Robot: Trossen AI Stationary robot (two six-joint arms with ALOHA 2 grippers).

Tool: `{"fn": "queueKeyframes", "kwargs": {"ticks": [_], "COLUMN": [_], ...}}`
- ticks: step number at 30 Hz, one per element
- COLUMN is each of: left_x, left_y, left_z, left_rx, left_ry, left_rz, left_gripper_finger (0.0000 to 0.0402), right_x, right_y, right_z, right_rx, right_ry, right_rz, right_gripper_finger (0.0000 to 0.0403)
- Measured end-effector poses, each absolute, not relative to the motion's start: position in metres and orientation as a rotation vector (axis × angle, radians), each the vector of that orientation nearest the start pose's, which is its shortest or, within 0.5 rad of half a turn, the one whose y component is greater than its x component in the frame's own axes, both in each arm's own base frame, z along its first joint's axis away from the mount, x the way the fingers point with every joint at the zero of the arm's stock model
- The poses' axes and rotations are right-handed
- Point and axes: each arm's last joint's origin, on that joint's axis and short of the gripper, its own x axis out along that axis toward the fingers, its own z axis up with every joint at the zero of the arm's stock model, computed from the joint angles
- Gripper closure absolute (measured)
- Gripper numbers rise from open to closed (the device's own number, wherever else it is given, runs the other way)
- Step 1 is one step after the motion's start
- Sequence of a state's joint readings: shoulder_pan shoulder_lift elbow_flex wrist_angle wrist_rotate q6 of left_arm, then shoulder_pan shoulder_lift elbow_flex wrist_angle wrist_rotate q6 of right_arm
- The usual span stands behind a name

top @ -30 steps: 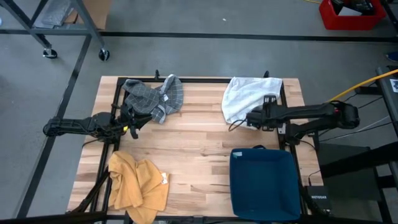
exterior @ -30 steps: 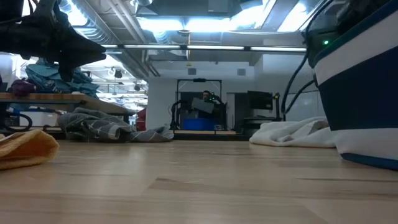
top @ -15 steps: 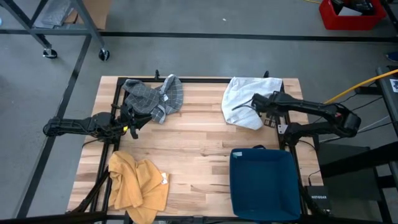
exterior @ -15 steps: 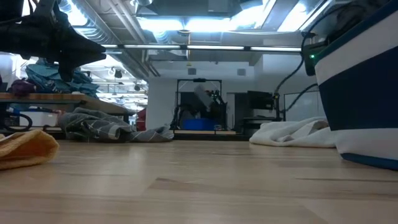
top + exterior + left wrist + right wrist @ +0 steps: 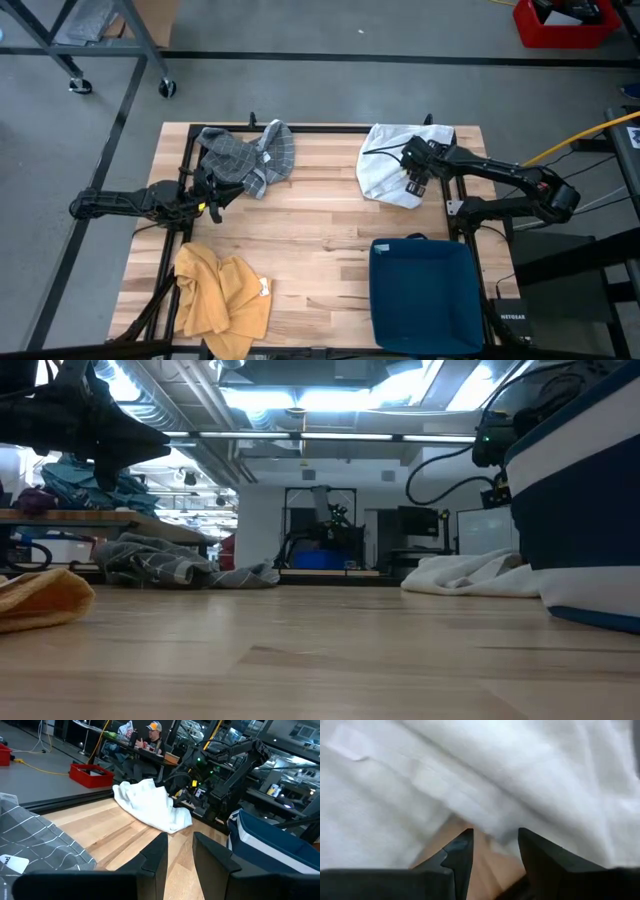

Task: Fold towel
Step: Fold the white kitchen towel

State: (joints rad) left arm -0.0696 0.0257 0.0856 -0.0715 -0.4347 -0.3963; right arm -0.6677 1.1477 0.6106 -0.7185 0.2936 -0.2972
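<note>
Three crumpled cloths lie on the worktop (image 5: 320,230); the white towel (image 5: 392,160) sits at its far right corner. The right hand (image 5: 412,172) hangs directly over that towel, fingers parted and holding nothing, probably to pinch a fold. The left hand (image 5: 207,198) waits beside the grey checked cloth (image 5: 245,158), slightly parted, empty.

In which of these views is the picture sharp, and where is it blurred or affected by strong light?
High view: even light, sharp, soft shadows under the white towel. Low view: bright ceiling lights glare; the near wooden table is out of focus, and the blue bin is a blurred mass. Right wrist view: the right hand sits close over the white towel, which looks soft. Left wrist view: reasonably clear.
</note>
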Motion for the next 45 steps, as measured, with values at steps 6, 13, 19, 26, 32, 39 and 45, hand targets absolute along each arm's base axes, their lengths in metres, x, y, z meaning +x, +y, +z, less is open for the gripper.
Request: {"fn": "queueKeyframes", "kwargs": {"ticks": [6, 13, 19, 26, 32, 39, 45], "left_x": [0.092, 0.092, 0.092, 0.092, 0.092, 0.091, 0.091], "left_y": [0.006, 0.006, 0.006, 0.006, 0.006, 0.006, 0.006], "left_z": [0.184, 0.184, 0.184, 0.184, 0.18, 0.178, 0.178], "left_rx": [-0.39, -0.388, -0.363, -0.359, -0.35, -0.358, -0.375], "left_ry": [-0.061, -0.061, -0.056, -0.055, -0.017, -0.001, -0.004], "left_rz": [0.363, 0.363, 0.363, 0.363, 0.37, 0.373, 0.373], "left_gripper_finger": [0.032, 0.032, 0.032, 0.032, 0.032, 0.032, 0.032], "right_x": [0.133, 0.123, 0.129, 0.14, 0.134, 0.136, 0.14], "right_y": [-0.116, -0.105, -0.111, -0.12, -0.116, -0.117, -0.12], "right_z": [0.178, 0.175, 0.176, 0.177, 0.162, 0.16, 0.162], "right_rx": [0.008, 0.072, 0.003, -0.045, -0.029, -0.021, 0.009], "right_ry": [1.445, 1.57, 1.518, 1.364, 1.39, 1.345, 1.279], "right_rz": [-0.606, -0.431, -0.513, -0.585, -0.581, -0.613, -0.662], "right_gripper_finger": [0.0242, 0.0242, 0.0242, 0.0242, 0.0243, 0.0343, 0.0385]}}
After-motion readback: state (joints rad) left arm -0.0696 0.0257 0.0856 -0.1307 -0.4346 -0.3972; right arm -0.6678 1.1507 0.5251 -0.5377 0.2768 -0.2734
